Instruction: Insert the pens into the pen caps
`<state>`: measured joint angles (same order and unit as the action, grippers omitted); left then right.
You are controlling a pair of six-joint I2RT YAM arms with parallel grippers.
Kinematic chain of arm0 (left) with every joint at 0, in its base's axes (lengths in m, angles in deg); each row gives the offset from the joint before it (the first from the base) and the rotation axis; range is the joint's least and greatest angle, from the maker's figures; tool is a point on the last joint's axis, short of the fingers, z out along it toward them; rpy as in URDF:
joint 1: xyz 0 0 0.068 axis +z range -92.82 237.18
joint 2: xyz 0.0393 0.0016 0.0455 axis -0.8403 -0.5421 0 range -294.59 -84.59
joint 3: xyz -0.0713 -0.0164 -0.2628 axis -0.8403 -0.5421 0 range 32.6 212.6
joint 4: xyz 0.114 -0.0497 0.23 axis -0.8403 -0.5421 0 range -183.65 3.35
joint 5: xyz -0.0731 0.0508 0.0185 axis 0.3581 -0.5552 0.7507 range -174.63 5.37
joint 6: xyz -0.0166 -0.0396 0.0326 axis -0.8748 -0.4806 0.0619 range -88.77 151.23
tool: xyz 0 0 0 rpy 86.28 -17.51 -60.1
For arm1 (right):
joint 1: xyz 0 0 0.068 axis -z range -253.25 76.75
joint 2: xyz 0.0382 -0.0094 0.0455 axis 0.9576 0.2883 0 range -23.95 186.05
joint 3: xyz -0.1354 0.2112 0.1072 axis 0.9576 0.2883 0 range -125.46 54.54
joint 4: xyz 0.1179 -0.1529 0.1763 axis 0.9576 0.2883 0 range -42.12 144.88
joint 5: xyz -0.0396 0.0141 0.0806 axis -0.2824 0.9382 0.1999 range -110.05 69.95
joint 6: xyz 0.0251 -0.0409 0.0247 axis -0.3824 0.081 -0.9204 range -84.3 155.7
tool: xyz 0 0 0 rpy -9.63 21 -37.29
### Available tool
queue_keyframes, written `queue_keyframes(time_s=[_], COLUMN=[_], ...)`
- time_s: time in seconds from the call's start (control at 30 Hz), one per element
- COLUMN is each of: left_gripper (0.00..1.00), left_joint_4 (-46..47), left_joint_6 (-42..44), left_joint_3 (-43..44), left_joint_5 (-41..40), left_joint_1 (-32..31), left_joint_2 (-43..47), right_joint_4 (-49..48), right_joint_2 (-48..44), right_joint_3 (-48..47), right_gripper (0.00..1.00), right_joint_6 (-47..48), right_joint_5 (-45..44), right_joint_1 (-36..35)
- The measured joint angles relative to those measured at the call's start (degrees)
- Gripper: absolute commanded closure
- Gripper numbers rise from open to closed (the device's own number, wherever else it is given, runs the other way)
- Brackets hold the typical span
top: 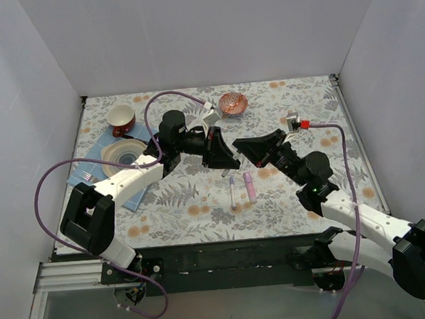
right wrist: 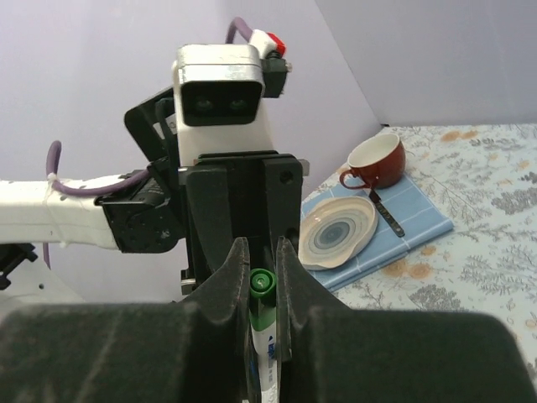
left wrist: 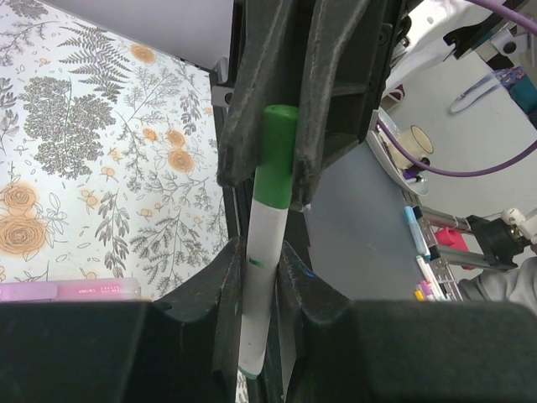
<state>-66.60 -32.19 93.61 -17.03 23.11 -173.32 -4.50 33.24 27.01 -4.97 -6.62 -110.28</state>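
A slim white-barrelled pen (left wrist: pixel 262 269) with a green cap (left wrist: pixel 275 151) on its far end is held in the air between both grippers. My left gripper (left wrist: pixel 258 252) is shut on the white barrel. My right gripper (right wrist: pixel 263 260) is shut on the green-capped end (right wrist: pixel 263 283). In the top view the left gripper (top: pixel 225 158) and right gripper (top: pixel 250 151) meet tip to tip over the table's middle. On the table just below them lie a pale-pink marker (top: pixel 249 187) and a second slim white pen (top: pixel 231 191) with a purple-blue far end. The pink marker also shows in the left wrist view (left wrist: pixel 67 291).
A red cup (top: pixel 121 119), a ringed plate (top: pixel 122 154) and a dark-handled utensil (right wrist: pixel 388 214) sit on a blue cloth (top: pixel 95 149) at the back left. A red-orange patterned bowl (top: pixel 233 103) stands at the back centre. White walls enclose the floral table.
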Motion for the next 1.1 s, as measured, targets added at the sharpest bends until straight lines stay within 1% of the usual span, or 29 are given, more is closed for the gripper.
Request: queue_keyframes(time_s=[0.07,0.1,0.13,0.17,0.2,0.27,0.3,0.33,0.4,0.5,0.7,0.77,0.87,1.1], left_gripper=[1.0,1.0,1.0,1.0,1.0,1.0,1.0,1.0,1.0,1.0,1.0,1.0,1.0,1.0], left_joint_4=[0.1,0.1,0.2,1.0,1.7,4.0,5.4,6.6,7.5,6.2,-0.6,-3.5,-6.6,-10.0], left_joint_6=[-0.4,-0.6,-0.6,-0.7,-0.6,-0.5,-0.5,-0.5,-0.6,-2.2,-10.2,-13.4,-18.0,-23.8], left_joint_3=[0.0,0.0,-0.1,-0.7,-1.9,-4.9,-6.5,-8.4,-11.4,-14.3,-19.6,-21.2,-22.9,-23.6], left_joint_5=[-0.3,-0.6,-1.2,-2.0,-3.6,-7.4,-9.4,-11.6,-16.3,-23.6,-38.3,-44.2,-53.3,-68.7], left_joint_1=[0.0,0.0,0.0,0.0,0.0,0.3,0.8,1.3,2.1,3.5,3.3,2.0,-1.6,-10.0], left_joint_2=[0.0,0.1,0.2,0.7,1.7,4.5,6.2,8.1,11.6,14.5,15.5,15.2,13.8,6.4], right_joint_4=[2.3,3.2,6.8,10.4,15.2,24.6,29.1,33.5,40.8,46.9,52.4,54.0,56.4,60.9], right_joint_2=[-1.1,-1.8,-2.7,-3.2,-3.6,-3.9,-4.1,-4.3,-4.9,-8.1,-16.7,-18.3,-18.6,-16.9], right_joint_3=[0.0,-0.2,-1.5,-3.0,-5.3,-10.3,-12.8,-15.2,-19.2,-22.0,-19.4,-17.6,-15.7,-13.8], right_gripper=[0.99,0.87,0.74,0.63,0.46,0.26,0.12,0.09,0.04,0.03,0.03,0.03,0.03,0.04], right_joint_6=[-1.4,-1.6,-1.9,-1.8,-1.8,-0.9,-0.5,0.2,1.7,3.3,4.3,4.7,5.1,5.6], right_joint_5=[-2.0,-2.5,-3.2,-3.7,-4.1,-3.7,-3.8,-3.9,-4.0,-5.7,-10.7,-12.1,-13.0,-11.6], right_joint_1=[-0.4,-0.6,-0.6,-0.7,-1.0,-2.4,-3.4,-4.3,-5.6,-6.6,-6.6,-6.6,-6.6,-6.6])
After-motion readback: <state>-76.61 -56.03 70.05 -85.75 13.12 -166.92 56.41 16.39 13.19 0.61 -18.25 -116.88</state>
